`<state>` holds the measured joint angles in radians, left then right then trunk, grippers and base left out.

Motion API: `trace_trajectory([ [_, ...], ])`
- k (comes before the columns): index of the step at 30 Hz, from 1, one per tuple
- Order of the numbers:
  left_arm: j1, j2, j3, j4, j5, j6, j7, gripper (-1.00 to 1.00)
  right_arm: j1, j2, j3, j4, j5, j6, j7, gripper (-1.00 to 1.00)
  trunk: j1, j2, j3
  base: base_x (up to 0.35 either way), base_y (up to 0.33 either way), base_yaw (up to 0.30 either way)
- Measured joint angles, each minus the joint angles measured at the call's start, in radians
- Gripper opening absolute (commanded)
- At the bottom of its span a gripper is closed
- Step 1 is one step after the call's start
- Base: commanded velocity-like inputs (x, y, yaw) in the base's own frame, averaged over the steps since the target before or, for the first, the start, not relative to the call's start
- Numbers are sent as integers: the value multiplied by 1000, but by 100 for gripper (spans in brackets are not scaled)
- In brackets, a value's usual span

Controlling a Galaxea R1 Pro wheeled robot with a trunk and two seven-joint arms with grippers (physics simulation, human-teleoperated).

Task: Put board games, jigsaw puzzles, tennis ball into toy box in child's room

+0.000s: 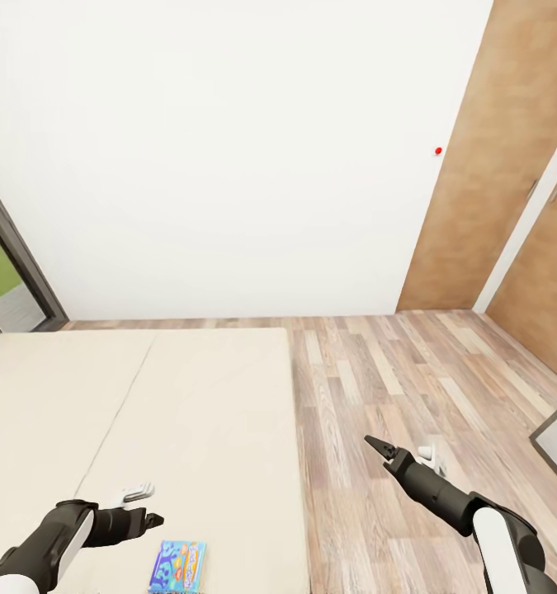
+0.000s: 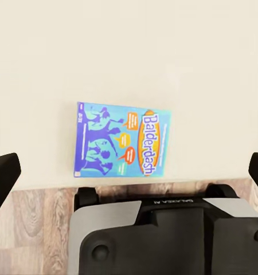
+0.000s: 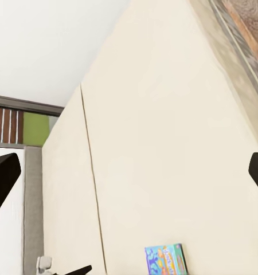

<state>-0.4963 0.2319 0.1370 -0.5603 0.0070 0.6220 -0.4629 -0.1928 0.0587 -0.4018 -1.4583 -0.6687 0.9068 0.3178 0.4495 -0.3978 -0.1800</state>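
Blue game [image 1: 177, 567] flat on the bed [image 1: 187, 429], both end effectors open and empty.

In the head view the blue "Balderdash" game lies at about 7 o'clock, near the bed's near edge, just beside the left end effector [image 1: 142, 507], which hovers over the mattress with its fingers spread and nothing between them. The left wrist view shows the game [image 2: 122, 141] lying flat on the cream bed [image 2: 129, 57], close to the edge where the wood floor [image 2: 31, 229] begins. The right end effector [image 1: 406, 452] hangs over the plank floor [image 1: 410, 388] at about 5 o'clock, fingers parted, empty. A white wall [image 1: 228, 148] stands at 12 o'clock, and brown doors [image 1: 493, 165] at 2 o'clock.
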Motion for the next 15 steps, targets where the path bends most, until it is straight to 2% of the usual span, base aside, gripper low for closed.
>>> trace_trajectory([
  [9, 0, -1, -4, 4, -1, -73, 14, 100, -1, 0, 0, 1, 0, -1, -1, 100, 0, 0, -15, 0, 0, 0],
  [15, 0, -1, -3, 6, -2, -88, 84, 100, 0, 0, 0, 2, 0, -2, -2, 100, 0, 0, -25, 0, 0, 0],
])
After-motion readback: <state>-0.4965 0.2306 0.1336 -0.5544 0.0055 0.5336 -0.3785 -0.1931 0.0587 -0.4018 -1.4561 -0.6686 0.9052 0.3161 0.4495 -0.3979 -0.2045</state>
